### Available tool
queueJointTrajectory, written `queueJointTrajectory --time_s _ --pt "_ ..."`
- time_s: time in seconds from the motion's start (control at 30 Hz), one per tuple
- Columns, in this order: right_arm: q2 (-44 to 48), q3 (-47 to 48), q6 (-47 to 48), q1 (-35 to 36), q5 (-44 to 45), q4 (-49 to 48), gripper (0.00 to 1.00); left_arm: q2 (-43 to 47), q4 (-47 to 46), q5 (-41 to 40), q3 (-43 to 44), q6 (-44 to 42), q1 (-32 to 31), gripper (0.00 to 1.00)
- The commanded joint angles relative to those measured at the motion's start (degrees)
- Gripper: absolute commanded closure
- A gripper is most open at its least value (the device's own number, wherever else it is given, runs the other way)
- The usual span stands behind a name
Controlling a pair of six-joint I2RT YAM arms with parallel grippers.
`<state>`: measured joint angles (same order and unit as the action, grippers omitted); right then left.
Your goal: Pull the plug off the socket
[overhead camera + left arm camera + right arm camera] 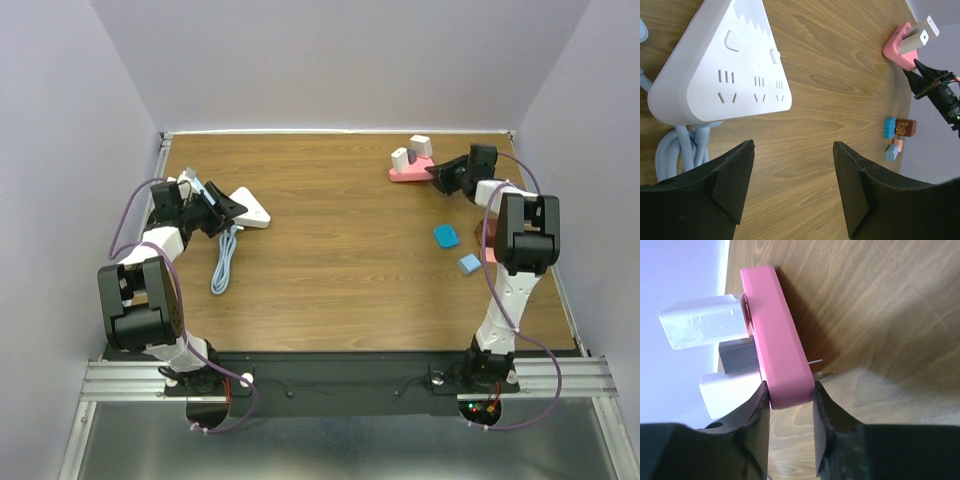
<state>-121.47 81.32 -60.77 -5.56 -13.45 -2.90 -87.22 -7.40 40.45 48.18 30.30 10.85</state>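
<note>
Worryingly, right claw (790, 392) pinches only the end of flat pink plastic socket (772, 325); left claw (792, 150) gapes; tugging white boxy plug (705, 327) may wrench it loose.

You can read no text, brand, number or sign in any of the three views. The pink socket (777, 340) and the white plugs (705, 322) standing in it show you plain faces. The white triangular power strip (720, 70) gives you only slot holes and a moulded zigzag edge, with no lettering you can make out. The small brown block (905, 127) beside the blue ones carries a printed patch with pale marks, but it is too small and blurred for you to read
</note>
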Motion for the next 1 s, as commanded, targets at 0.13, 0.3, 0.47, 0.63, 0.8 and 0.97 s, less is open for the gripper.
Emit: queueJointTrajectory --time_s 0.13,0.3,0.47,0.63,0.8,0.97 --pt "7.47 -6.7 5.31 -0.24 -3.68 1.4 1.0 -0.5 -0.16 1.39 2.62 -1.03 -1.62 0.27" --pt "10.81 -8.98 8.21 -0.24 -13.42 1.4 0.99 0.03 0.01 1.21 4.37 -1.13 -4.08 0.27" --pt "13.44 -12.58 12.07 1.16 -22.31 4.29 1.0 0.3 0.28 0.86 6.22 -0.95 -7.51 0.26" --pt "17.48 -13.56 22.59 5.47 -24.61 14.12 1.0 -1.54 3.51 -0.63 9.98 -4.27 -15.48 0.22" --pt "22.76 -15.05 26.75 12.94 -17.41 22.93 0.99 -2.95 8.7 -3.61 14.65 -7.71 -22.62 0.19" --pt "26.8 -14.09 28.51 17.41 -11.27 28.99 1.0 -3.92 13.28 -6.69 18.26 -10.7 -28.95 0.18"
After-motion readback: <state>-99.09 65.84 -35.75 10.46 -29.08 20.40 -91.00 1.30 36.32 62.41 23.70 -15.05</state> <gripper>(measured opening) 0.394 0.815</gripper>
